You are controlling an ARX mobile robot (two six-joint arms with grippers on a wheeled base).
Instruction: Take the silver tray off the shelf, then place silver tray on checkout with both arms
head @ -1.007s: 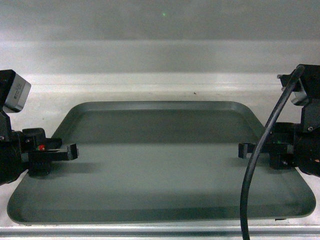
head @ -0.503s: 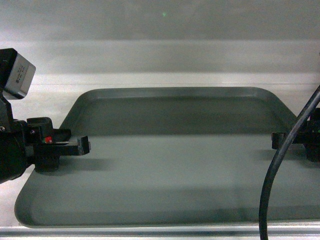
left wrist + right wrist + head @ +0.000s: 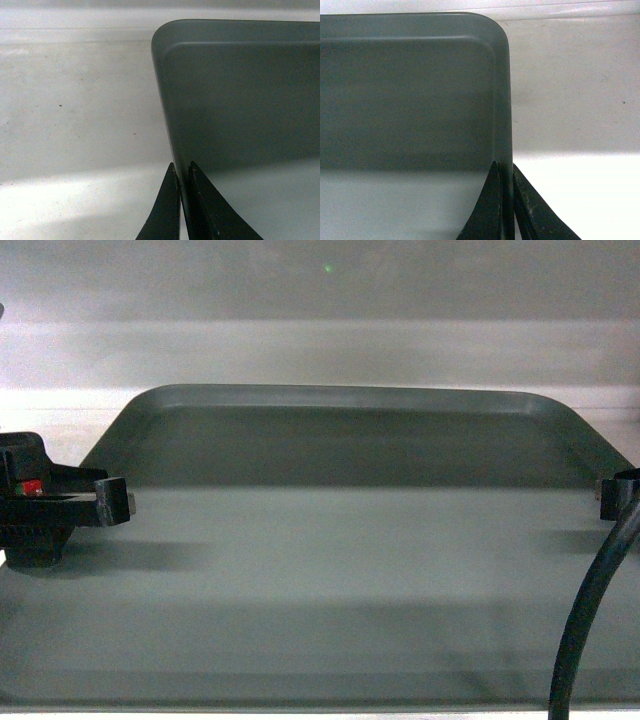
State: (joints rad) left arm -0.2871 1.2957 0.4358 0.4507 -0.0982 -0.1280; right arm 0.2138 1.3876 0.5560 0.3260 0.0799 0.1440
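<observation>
The silver tray (image 3: pixel 330 570) is a flat dull grey rectangle that fills most of the head view. It lies low over the white shelf (image 3: pixel 60 405). My left gripper (image 3: pixel 110 502) is shut on its left rim and my right gripper (image 3: pixel 612 498) on its right rim, mostly cut off by the frame edge. In the left wrist view the gripper (image 3: pixel 181 167) pinches the thin rim of the tray (image 3: pixel 240 100), with the shelf board (image 3: pixel 75 115) beside it. The right wrist view shows the gripper (image 3: pixel 505 167) clamped on the tray (image 3: pixel 410 100) rim likewise. The checkout is out of view.
A thick black cable (image 3: pixel 590 620) hangs in front of the tray's right side. The white back wall of the shelf (image 3: pixel 320 350) rises behind the tray's far edge. White shelf board (image 3: pixel 570 90) lies to the right of the tray.
The tray looms larger and nearer in the head view, its near edge now at the bottom of the frame. Both grippers have spread toward the frame's sides with it.
</observation>
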